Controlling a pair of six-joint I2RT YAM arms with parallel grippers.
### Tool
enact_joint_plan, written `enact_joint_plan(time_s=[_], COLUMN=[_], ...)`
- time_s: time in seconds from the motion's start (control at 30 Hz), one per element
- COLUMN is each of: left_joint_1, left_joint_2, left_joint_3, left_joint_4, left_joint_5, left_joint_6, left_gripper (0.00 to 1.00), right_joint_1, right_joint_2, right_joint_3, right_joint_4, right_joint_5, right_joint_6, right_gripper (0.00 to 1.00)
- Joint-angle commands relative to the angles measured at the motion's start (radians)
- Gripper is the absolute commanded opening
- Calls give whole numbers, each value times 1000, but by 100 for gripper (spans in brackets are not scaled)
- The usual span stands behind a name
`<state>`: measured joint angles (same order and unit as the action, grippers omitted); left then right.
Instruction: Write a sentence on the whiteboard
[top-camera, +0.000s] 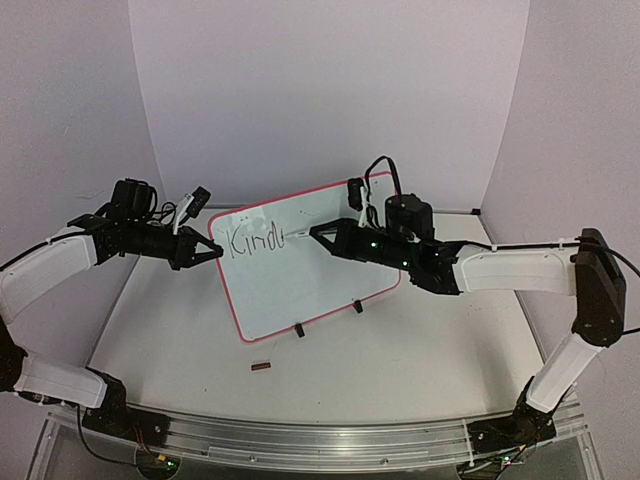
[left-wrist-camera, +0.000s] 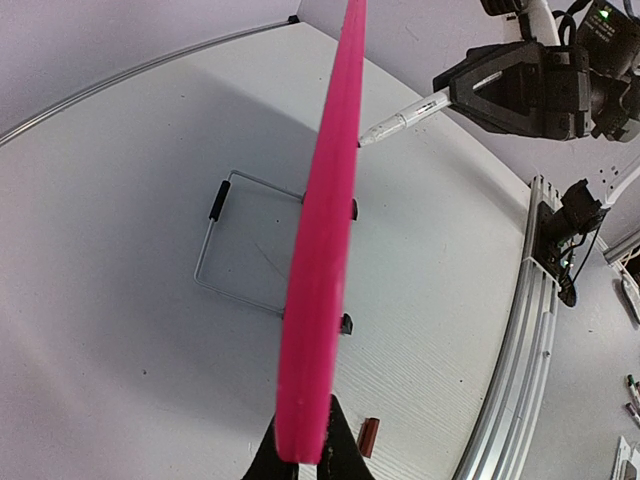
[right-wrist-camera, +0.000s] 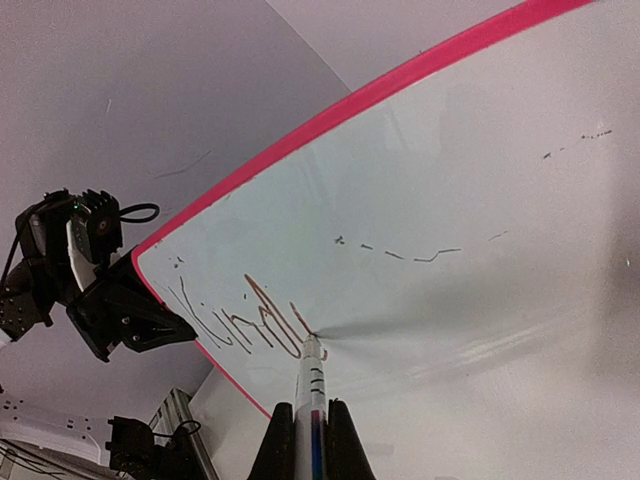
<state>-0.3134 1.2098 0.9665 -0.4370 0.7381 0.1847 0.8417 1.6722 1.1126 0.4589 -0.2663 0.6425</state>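
Observation:
The whiteboard (top-camera: 300, 280), white with a red rim, stands tilted on the table. My left gripper (top-camera: 213, 252) is shut on its left edge; in the left wrist view the board (left-wrist-camera: 325, 250) runs edge-on from between that gripper's (left-wrist-camera: 305, 455) jaws. My right gripper (top-camera: 318, 232) is shut on a white marker (right-wrist-camera: 310, 390), whose tip touches the board (right-wrist-camera: 450, 200). The sentence (right-wrist-camera: 240, 320) reads "Kind" plus a fresh stroke at the tip. In the top view the lettering (top-camera: 255, 241) sits at the board's upper left.
A small dark red marker cap (top-camera: 262, 366) lies on the table in front of the board. Two black clip feet (top-camera: 298, 331) hold its lower edge, and a wire stand (left-wrist-camera: 240, 245) is behind it. An aluminium rail (top-camera: 320, 435) runs along the near edge.

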Motion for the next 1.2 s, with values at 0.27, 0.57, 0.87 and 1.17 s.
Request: enact_joint_plan(time_s=[0.27, 0.57, 0.87, 1.17], left_joint_1=[-12, -12, -12, -13], left_joint_2=[7, 6, 7, 9], left_joint_3=[8, 9, 8, 7], left_joint_4=[-31, -32, -31, -31], left_joint_5=[-79, -81, -80, -81], left_joint_6=[47, 48, 48, 47], left_gripper=[0, 0, 0, 0], right_joint_1=[-5, -5, -6, -6], right_joint_2=[4, -30, -54, -49], right_joint_3=[35, 1, -44, -86], right_joint_4=[70, 81, 84, 83], right_joint_5=[48, 102, 114, 96], right_joint_6=[3, 3, 9, 27], right_gripper=[0, 0, 0, 0])
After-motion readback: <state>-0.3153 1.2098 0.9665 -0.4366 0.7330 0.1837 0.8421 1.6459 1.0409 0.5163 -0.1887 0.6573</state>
